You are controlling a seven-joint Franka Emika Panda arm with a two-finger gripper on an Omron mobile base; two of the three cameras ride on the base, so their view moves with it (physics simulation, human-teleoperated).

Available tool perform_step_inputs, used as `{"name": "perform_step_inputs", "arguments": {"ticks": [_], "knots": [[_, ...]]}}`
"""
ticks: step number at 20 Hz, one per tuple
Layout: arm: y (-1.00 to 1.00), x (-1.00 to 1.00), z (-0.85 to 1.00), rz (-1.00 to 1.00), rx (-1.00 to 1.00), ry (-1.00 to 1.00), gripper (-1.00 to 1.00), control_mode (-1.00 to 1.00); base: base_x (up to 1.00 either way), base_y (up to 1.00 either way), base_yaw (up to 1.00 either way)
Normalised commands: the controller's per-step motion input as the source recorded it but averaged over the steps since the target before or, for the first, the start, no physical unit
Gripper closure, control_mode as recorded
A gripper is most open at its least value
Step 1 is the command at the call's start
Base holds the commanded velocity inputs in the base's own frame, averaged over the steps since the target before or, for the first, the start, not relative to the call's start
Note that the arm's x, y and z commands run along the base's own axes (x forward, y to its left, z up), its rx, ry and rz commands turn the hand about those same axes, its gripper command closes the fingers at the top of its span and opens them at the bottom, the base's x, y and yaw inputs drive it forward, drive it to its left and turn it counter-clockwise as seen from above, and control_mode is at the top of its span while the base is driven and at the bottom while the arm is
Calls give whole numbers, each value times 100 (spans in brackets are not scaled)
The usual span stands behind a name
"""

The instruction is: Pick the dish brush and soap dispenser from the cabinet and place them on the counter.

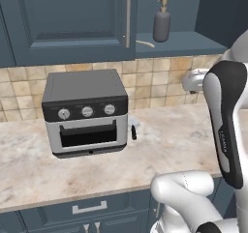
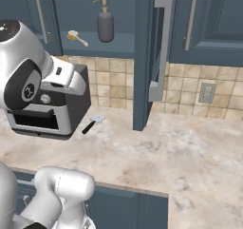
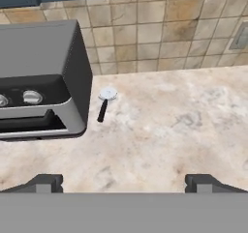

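Left base view puts the toaster oven [image 1: 86,112] on the left of the marble surface [image 1: 169,140], with the small white item with a short black handle [image 1: 133,129] lying just beside its right flank. Above it the cabinet [image 1: 68,19] has one panelled door shut, and to the right of that door's silver bar handle the shelf stands exposed. On that shelf the dish brush [image 1: 145,44] is mostly cut off by the door edge, only a short curved pale stretch showing, and the soap dispenser [image 1: 162,21] stands upright near it to the right. The white arm covers the right side of this view and hides part of its own white hand in front of the backsplash.

From the right base view, the brush lies flat on the shelf to the left of the grey bottle, apart from it. The arm's wrist and hand block much of the oven. The opened door is seen edge-on and hides the wall behind it.

At the bottom of the hand view, the jaws [image 3: 124,182] are spread wide with nothing between them, hanging above bare marble.
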Motion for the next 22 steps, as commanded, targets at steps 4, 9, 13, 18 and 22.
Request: {"name": "perform_step_inputs", "arguments": {"ticks": [4, 9, 13, 18, 22], "knots": [[-1, 0, 24, -1, 0, -9, -100, -100, 0, 0, 0], [-3, 11, 18, 0, 0, -17, -100, -100, 0, 0, 0], [-8, 12, 28, 0, 0, -13, -100, -100, 0, 0, 0], [-6, 4, 34, 0, -1, -5, -100, -100, 0, 0, 0], [-4, 9, 32, 0, -2, 0, -100, -100, 0, 0, 0]]}}
